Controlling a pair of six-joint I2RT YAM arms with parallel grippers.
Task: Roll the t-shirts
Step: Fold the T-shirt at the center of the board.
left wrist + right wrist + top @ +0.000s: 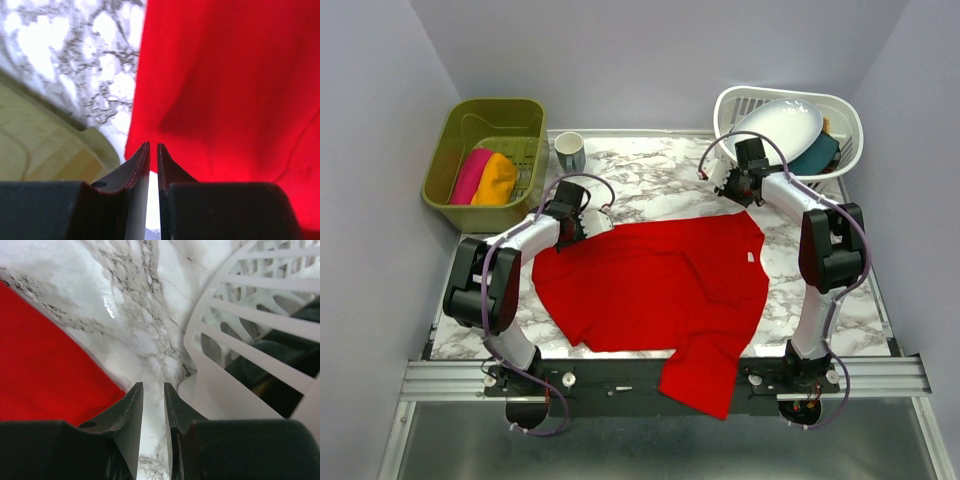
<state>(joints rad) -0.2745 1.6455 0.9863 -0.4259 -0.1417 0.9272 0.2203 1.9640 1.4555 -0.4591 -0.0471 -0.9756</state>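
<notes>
At the far left, a green bin holds a pink tee and an orange tee, both already bundled. A mug stands just beside the bin on the marble surface.

The left claw is over the far-left corner of the red t-shirt. Its jaws stand a thin slit apart with nothing between them, and the cloth's edge begins right at their tips and spreads away to the right.

The red t-shirt lies flat across the middle of the surface. Its long axis seems to run left to right, with the collar tag toward the right, and one part hangs over the near edge.

The right claw is over bare marble just past the shirt's far-right corner. Its jaws stand slightly apart and empty, with the cloth down to their left and the white basket close on their right. That basket holds a white bowl and a teal dish.

The left arm looks the nearer to a grip, since it is already at the hem. The right must likely come back toward the cloth, so that both can pinch the far edge and roll it toward the near side.
</notes>
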